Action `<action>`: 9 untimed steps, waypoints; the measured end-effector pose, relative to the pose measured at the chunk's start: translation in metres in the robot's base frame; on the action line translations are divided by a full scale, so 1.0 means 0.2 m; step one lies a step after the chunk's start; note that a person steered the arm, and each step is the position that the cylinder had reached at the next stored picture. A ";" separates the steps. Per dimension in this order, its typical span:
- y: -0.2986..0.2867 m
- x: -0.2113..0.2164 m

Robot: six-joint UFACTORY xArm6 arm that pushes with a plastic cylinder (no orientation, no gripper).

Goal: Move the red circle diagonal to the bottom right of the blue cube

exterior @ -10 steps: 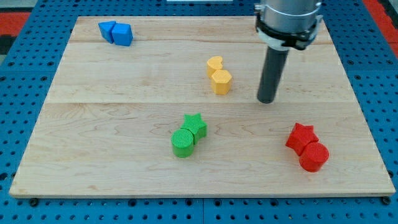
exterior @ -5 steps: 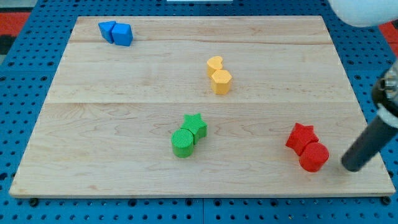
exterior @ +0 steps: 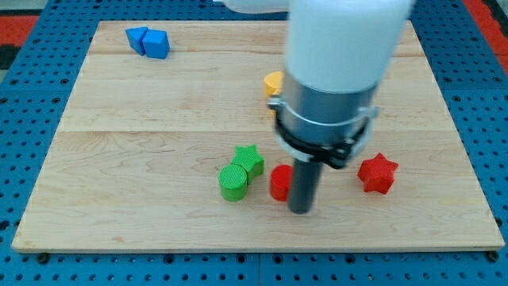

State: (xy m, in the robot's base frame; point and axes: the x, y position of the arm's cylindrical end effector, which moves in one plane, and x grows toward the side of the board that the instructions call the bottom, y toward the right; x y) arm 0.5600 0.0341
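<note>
The red circle [exterior: 279,183] lies near the view's bottom centre, partly hidden behind my rod. My tip [exterior: 301,210] touches its right side. The blue cube [exterior: 157,44] sits at the view's top left with a second blue block [exterior: 137,37] against its left side. The red circle is far to the lower right of the blue cube.
A red star [exterior: 377,173] lies right of my rod. A green circle [exterior: 233,182] and green star [exterior: 250,160] touch, just left of the red circle. A yellow block [exterior: 274,83] peeks from behind the arm. The wooden board [exterior: 119,159] rests on a blue pegboard.
My tip swept from the red circle's right to the view's centre bottom, pushing the red circle left, away from the red star. The red star shifted slightly. The arm now hides most of the yellow blocks.
</note>
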 end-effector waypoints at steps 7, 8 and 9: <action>0.02 -0.62; -0.17 -0.34; 0.03 -0.29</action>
State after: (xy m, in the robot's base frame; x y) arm 0.5025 0.0393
